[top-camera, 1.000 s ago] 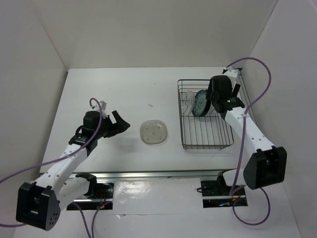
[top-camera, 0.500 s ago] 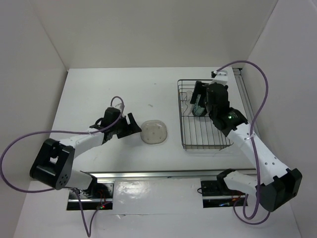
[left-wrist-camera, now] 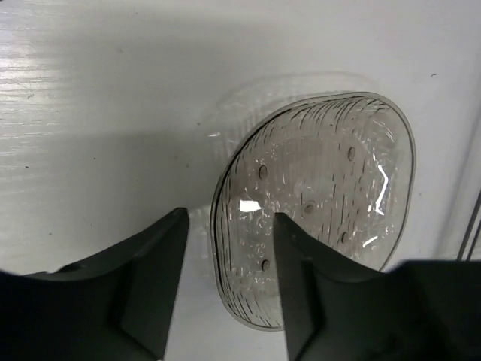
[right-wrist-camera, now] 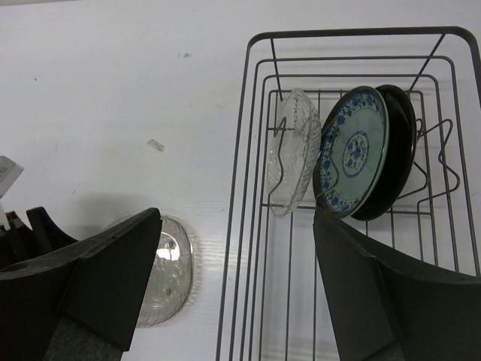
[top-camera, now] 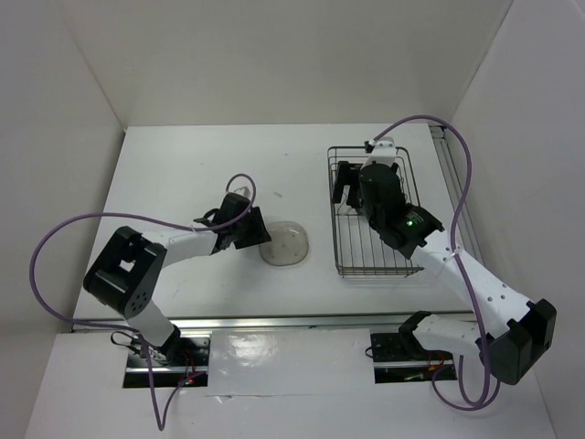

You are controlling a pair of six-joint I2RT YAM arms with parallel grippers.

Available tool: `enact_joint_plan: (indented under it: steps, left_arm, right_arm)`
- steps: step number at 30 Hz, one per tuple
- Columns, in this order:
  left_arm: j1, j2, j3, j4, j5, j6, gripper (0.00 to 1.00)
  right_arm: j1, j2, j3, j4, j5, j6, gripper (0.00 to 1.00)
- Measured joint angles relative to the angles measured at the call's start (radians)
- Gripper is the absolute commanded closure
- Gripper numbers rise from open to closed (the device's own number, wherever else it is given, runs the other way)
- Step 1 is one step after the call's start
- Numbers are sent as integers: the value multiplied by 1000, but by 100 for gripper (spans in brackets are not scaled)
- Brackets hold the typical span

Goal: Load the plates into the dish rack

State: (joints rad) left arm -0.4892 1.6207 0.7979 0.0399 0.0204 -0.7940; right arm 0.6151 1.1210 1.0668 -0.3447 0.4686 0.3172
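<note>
**Item 1, step in hand:** picking up the last loose plate.
- The pale beige plate (left-wrist-camera: 323, 195) lies flat on the surface (top-camera: 183, 174), just left of the dish rack (right-wrist-camera: 239, 150) and apart from it.
- My left tool (left-wrist-camera: 229, 226) has its jaws apart and holds nothing. The plate's near rim sits in the gap, with one finger over the dish's inside and the other outside it.
- To do this well, I judge the outer finger must go low, down to the surface, so it catches under the shallow lip. I should close slowly, since the ribbed, glossy material looks slippery. I should bite only on the rim and then tilt the plate upright before carrying it.

**Item 2, right tool (right-wrist-camera: 237, 226):** the jaws are wide apart and empty. It hangs above the rack's left rim.

**Item 3, rack contents:** three plates stand on edge between the prongs at the far end.
- The clear glass plate (right-wrist-camera: 294, 154) is leftmost.
- The blue-patterned plate (right-wrist-camera: 352, 154) is next to it.
- The black plate (right-wrist-camera: 402, 150) is close behind the blue one.
- A bare prong shows past the black plate. I cannot tell whether a slot is free left of the glass plate.

**Item 4, obstructions:**
- My right arm sits over the rack, so I judge it must move away or take a handover.
- The rack's wire wall stands between the loose plate and the slots.
- The purple cable (top-camera: 91, 229) loops beside my left arm.
</note>
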Motion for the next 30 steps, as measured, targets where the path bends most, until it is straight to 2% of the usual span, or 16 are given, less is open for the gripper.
enact_joint_plan:
  steps: [3,4,6,7,11,15,19,23,26,28,30]
  left_arm:
    - [-9,26,13,0,-21,-8,63]
    - [-14,38,25,-2,-27,-4,77]
    - [-24,69,47,-3,-30,-11,95]
    - [-28,79,63,0,-23,-18,100]
    - [-37,98,121,-41,-27,-18,100]
    - [-40,46,158,-150,-85,-9,100]
    - [-38,-178,144,-227,-125,53,100]
    - [-36,-497,87,-137,-62,137,100]
    - [-35,-633,54,-71,2,169,100]
    - [-35,-665,29,-32,38,189,100]
    - [-31,-672,-11,11,80,195,100]
  right_arm:
    - [6,-2,0,0,7,0,11]
    - [6,-3,0,0,10,0,11]
    - [6,-5,0,0,15,0,11]
    - [6,-6,0,0,17,0,11]
    - [6,-8,-11,4,17,-5,9]
    - [4,-21,-61,47,-95,-44,5]
    - [-7,-42,-128,136,-323,-103,5]
    - [-9,-44,-159,209,-528,-142,5]
    - [-9,-41,-166,250,-611,-153,5]
    - [-10,-42,-183,286,-653,-154,9]
    - [-10,-42,-199,305,-686,-154,21]
